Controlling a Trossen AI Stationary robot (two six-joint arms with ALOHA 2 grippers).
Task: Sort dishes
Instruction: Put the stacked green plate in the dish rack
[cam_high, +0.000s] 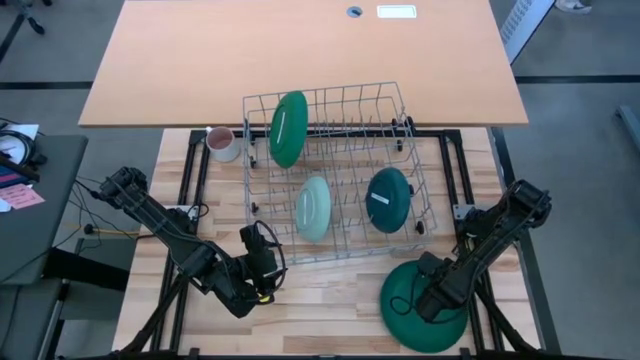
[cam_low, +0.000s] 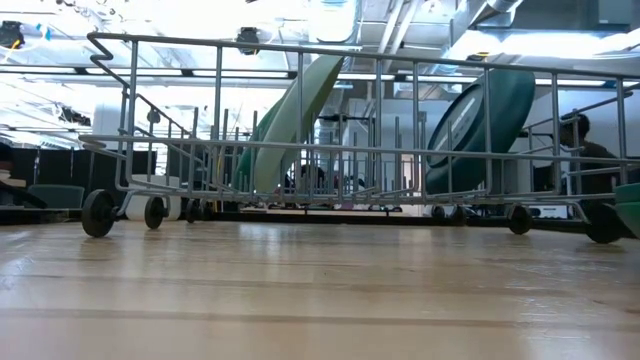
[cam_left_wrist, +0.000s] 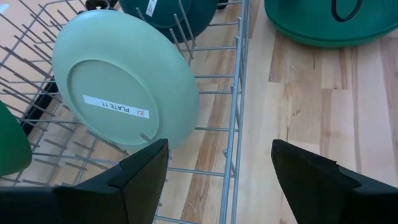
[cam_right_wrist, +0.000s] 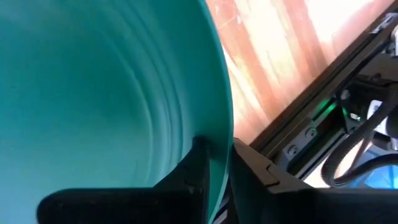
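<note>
A wire dish rack (cam_high: 425, 215) stands mid-table. In it, on edge between the tines, are a large dark green plate (cam_high: 288, 128), a pale mint plate (cam_high: 313, 207) and a dark teal plate (cam_high: 389, 199). More large dark green plate (cam_high: 400, 315) shows at the near right of the table. My right gripper (cam_high: 430, 295) is over it and shut on its rim. My left gripper (cam_high: 262, 262) is open and empty, just outside the rack's near left corner, with the mint plate (cam_left_wrist: 124, 87) ahead of it. My right gripper pinches the dark green plate's rim (cam_right_wrist: 219, 134) between its two fingers, one finger (cam_right_wrist: 189, 171) on the hollow inner face and the other (cam_right_wrist: 252, 174) on the outer side. Whether the plate is off the table I cannot tell.
A pinkish-white mug (cam_high: 222, 143) stands outside the rack's far left corner. A large tabletop (cam_high: 300, 60) lies beyond the rack. Bare wood lies between the two grippers along the near edge (cam_high: 330, 310). Black frame rails (cam_high: 455, 160) run along the work board's sides.
</note>
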